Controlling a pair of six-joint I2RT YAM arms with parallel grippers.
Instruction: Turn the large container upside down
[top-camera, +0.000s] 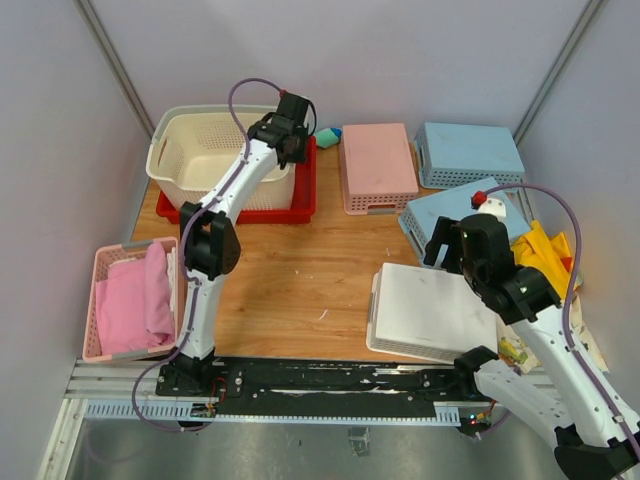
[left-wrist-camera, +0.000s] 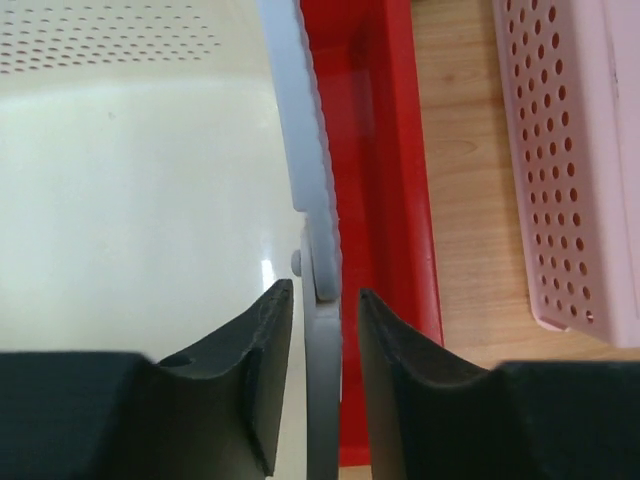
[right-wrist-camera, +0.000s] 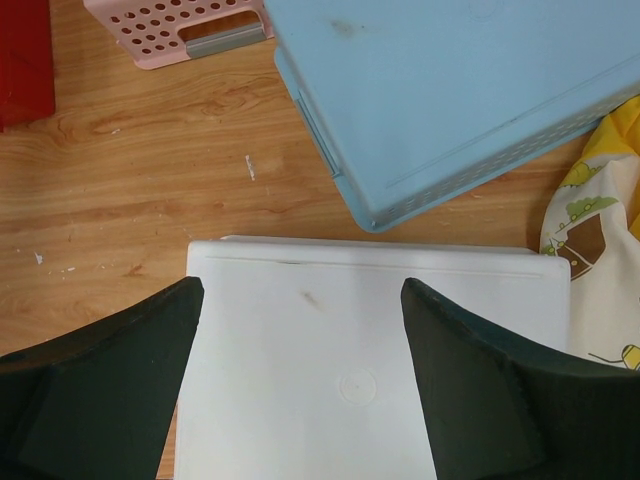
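Overhead, large container (top-camera: 190, 160) upright at far left, seated in red tray (top-camera: 305, 190), with left gripper (top-camera: 290, 140) down at its right rim. Right gripper (top-camera: 450, 245) at near right, above upturned white basket (top-camera: 430, 310).

Left wrist: fingers (left-wrist-camera: 260, 350) astride container wall, one inside, one outside, thin gap on outer side. Cannot tell whether clamped.

Right wrist: jaws spread wide, released, hovering over white basket's flat base, nothing held.

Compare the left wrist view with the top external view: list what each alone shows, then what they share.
Left wrist only: the left gripper straddling the large container's wall, slim gaps either side. Top only: the right gripper open above the white basket. Both: container, red tray, upturned pink basket.
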